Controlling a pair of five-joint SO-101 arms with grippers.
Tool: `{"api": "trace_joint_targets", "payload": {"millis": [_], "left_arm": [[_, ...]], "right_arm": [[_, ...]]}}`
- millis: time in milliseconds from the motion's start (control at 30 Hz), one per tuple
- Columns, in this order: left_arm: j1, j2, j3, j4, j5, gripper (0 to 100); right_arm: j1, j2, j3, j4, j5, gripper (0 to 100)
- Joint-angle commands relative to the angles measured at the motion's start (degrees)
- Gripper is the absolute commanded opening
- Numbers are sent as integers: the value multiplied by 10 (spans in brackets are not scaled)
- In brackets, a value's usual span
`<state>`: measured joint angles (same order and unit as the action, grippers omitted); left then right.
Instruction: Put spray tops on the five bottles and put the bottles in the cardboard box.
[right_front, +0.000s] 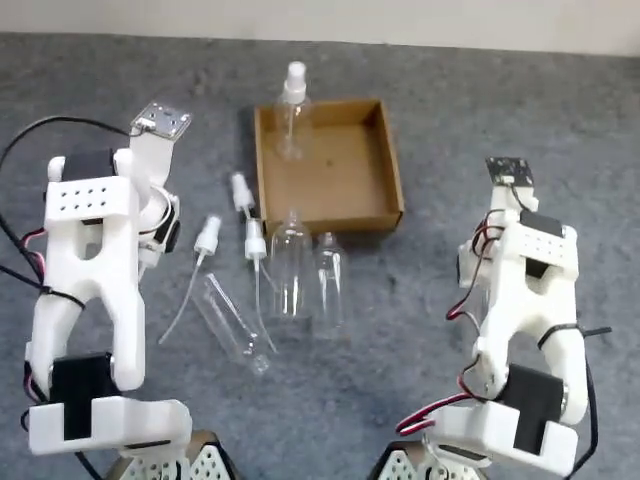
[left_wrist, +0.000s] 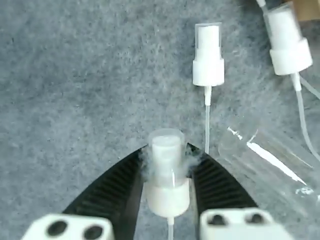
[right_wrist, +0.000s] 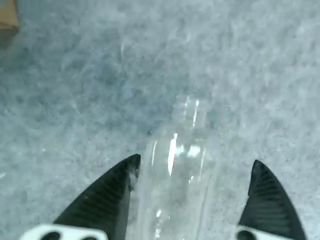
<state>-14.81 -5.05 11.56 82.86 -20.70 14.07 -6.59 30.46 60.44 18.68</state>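
Observation:
A white spray top (left_wrist: 167, 170) sits between the black fingers of my left gripper (left_wrist: 167, 152), which is shut on it; its thin tube trails back toward the camera. Two more spray tops (left_wrist: 208, 60) (left_wrist: 287, 42) lie on the grey mat ahead, beside a clear bottle (left_wrist: 270, 160). My right gripper (right_wrist: 195, 167) is open around an uncapped clear bottle (right_wrist: 175, 170) lying on the mat, neck pointing away. The cardboard box (right_front: 385, 180) holds one bottle with a spray top (right_front: 293, 110).
In front of the box lie two clear bottles (right_front: 290, 265) (right_front: 330, 280), with a third (right_front: 235, 325) lower left. Loose spray tops (right_front: 240, 190) (right_front: 255, 240) (right_front: 208, 235) lie left of them. The arms (right_front: 90, 260) (right_front: 525, 300) flank this cluster.

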Motion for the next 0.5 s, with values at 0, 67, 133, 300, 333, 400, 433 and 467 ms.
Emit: {"api": "trace_joint_targets", "payload": {"millis": [0, 67, 133, 300, 333, 400, 433, 467], "left_arm": [[8, -27, 0, -7, -4, 25], [8, -27, 0, -7, -4, 25], [8, -27, 0, -7, -4, 25], [8, -27, 1, -7, -4, 25], [8, -27, 1, -7, -4, 25], [8, -27, 1, -7, -4, 25], [8, -28, 1, -7, -4, 25], [8, -29, 0, -7, -4, 25]], "right_arm": [[-7, -32, -31, -7, -9, 267], [-8, -14, -31, -15, -9, 266], [-8, 23, -34, -15, -9, 251], [-7, 97, -66, -15, -9, 174], [-7, 102, -74, -14, -9, 173], [-7, 105, -84, -14, -9, 170], [-6, 104, -87, -14, -8, 162], [-6, 103, -87, -14, -7, 139]]}}
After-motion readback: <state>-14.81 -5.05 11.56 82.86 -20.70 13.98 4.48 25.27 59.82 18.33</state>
